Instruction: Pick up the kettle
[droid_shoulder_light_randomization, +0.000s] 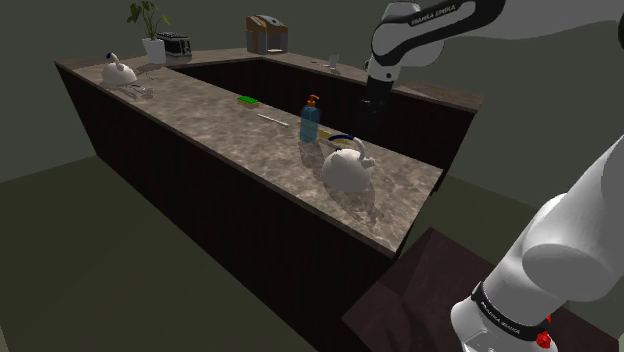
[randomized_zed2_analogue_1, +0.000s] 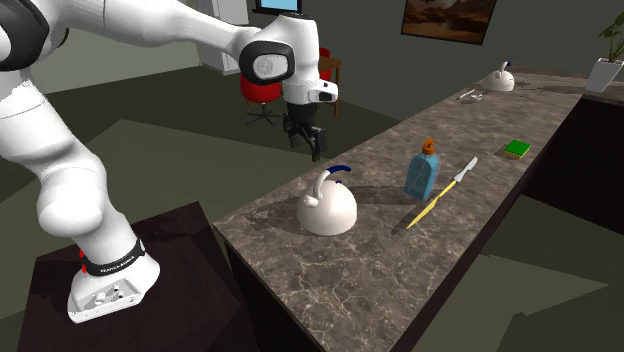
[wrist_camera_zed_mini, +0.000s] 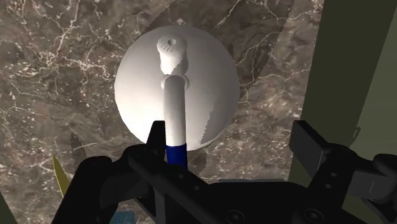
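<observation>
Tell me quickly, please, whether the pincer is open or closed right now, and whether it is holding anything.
The pincer: open, holding nothing, poised above the white kettle.

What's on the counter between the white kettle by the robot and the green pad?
A blue bottle with an orange top and a yellow-bladed knife, seen in the second exterior view.

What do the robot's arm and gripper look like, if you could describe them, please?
The arm is made of smooth, rounded white links with dark joints. A black band with small white lettering rings its base, beside red marks. The gripper is all black, with two blocky fingers.
</observation>
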